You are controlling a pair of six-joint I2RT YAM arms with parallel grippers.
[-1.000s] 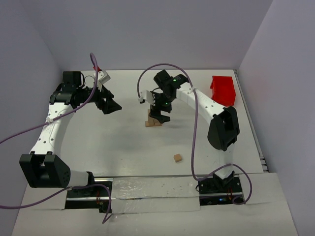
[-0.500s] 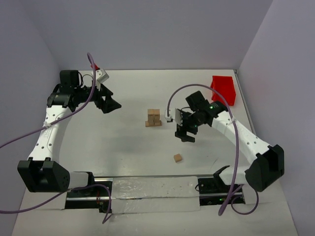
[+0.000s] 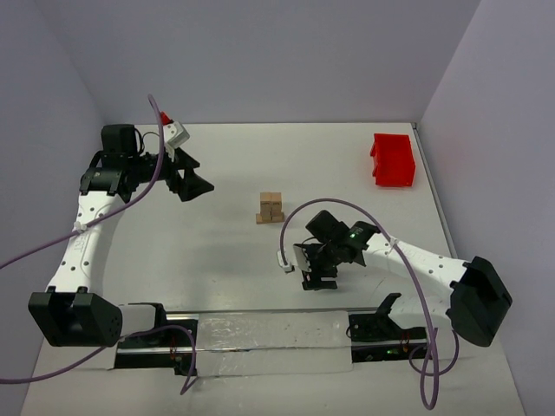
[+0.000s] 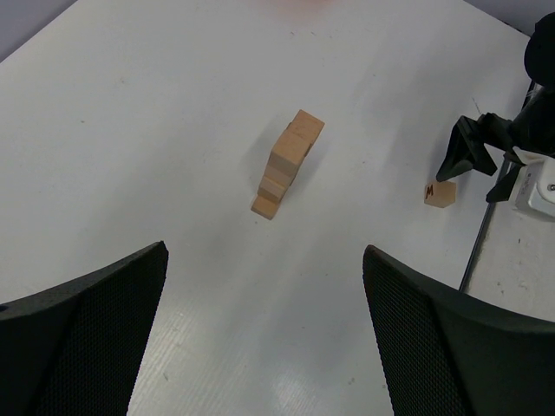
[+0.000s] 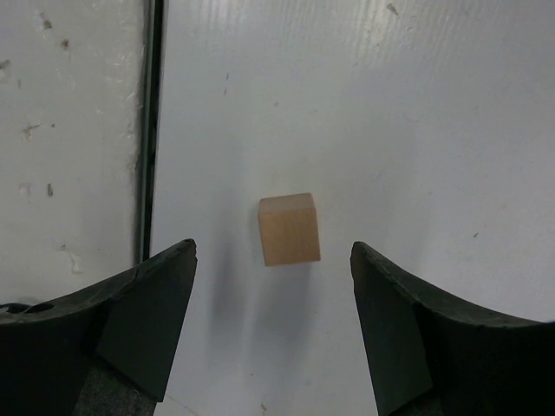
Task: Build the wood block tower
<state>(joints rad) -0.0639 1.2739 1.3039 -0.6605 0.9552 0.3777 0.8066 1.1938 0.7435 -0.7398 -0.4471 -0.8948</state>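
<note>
Above lone block [image 5: 289, 229], right jaws apart, not touching; left jaws wide apart, facing tower [image 4: 286, 165].

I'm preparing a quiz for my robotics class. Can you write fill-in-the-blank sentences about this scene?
1. The loose block lies ___ the right claw's fingers, untouched.
2. The bin at the table's far right corner is coloured ___.
3. The left claw, jaws open, holds ___.

Missing words: below; red; nothing.
</note>
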